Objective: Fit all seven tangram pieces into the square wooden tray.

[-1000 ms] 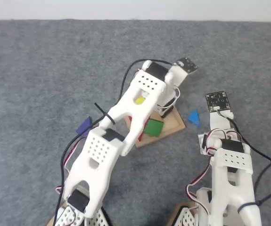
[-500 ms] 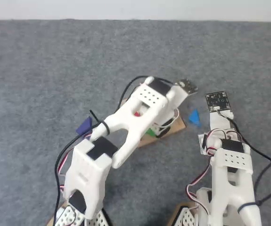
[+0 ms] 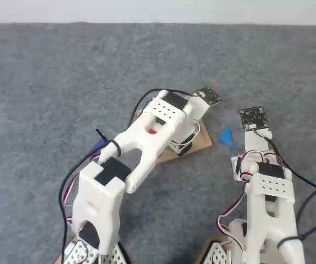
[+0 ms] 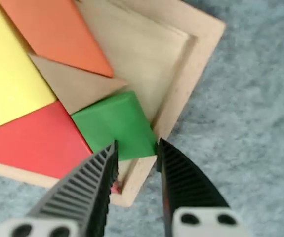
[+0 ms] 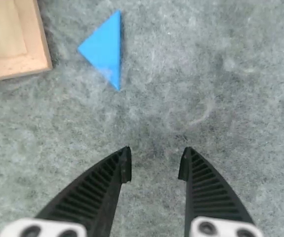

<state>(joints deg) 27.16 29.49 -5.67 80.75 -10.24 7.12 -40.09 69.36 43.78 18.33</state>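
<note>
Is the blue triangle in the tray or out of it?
Out. The blue triangle lies on the grey carpet beside the wooden tray, apart from its rim, in front of the open right gripper.

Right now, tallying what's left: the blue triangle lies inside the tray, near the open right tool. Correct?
The blue triangle lies on the carpet beside the tray, not inside, near the open right tool; the right wrist view shows it.
</note>
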